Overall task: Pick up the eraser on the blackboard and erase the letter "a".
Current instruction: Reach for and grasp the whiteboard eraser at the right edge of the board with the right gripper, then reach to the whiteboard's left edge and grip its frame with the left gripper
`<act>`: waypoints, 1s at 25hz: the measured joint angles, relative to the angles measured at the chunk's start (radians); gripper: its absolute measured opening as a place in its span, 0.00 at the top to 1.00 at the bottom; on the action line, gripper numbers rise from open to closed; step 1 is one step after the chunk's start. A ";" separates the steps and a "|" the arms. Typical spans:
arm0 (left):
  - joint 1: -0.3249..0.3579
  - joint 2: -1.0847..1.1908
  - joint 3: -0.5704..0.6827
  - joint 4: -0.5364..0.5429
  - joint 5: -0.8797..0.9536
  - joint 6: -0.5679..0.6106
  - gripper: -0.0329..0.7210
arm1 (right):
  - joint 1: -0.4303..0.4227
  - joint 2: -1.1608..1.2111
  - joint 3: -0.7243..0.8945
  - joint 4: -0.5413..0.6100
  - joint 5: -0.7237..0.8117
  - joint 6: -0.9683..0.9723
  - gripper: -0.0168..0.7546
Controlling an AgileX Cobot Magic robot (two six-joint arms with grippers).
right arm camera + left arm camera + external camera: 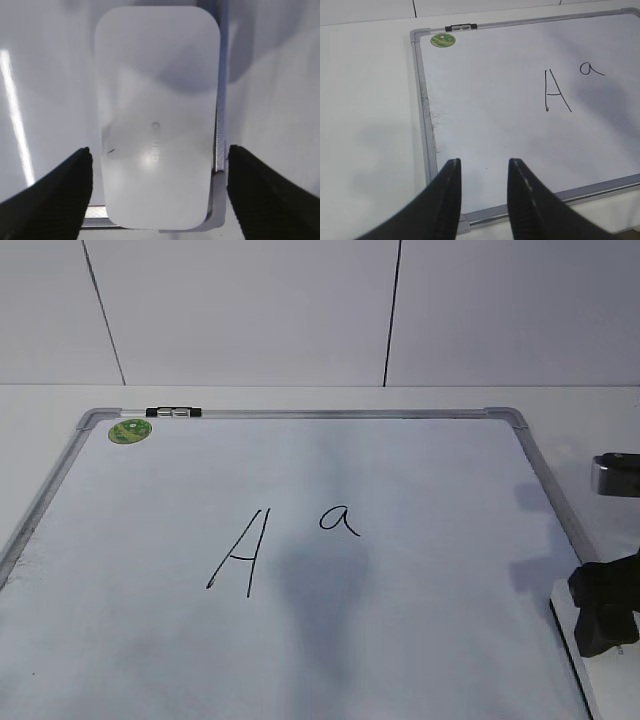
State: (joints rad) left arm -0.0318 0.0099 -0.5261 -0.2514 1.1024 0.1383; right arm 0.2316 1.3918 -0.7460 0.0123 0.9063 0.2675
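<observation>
Right end effector is hovering with jaws spread wide, straddling the eraser lying at the blackboard's near right corner: the pick-up step, calling for descent and closing. Only its wrist view is showing the whole eraser; the exterior view shows the letter "a" unerased. Left end effector is idling apart.
</observation>
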 joint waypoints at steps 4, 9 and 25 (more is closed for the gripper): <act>0.000 0.000 0.000 0.000 0.000 0.000 0.64 | 0.000 0.037 0.000 -0.012 -0.002 0.000 0.12; 0.000 0.000 0.000 0.000 0.000 0.000 0.64 | 0.000 0.063 0.000 -0.012 -0.011 0.000 0.13; 0.000 0.000 0.000 -0.003 0.000 0.000 0.64 | 0.000 0.089 0.000 0.011 -0.039 -0.002 0.13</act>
State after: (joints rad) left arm -0.0318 0.0099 -0.5261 -0.2539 1.1024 0.1383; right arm 0.2316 1.4813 -0.7460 0.0235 0.8675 0.2655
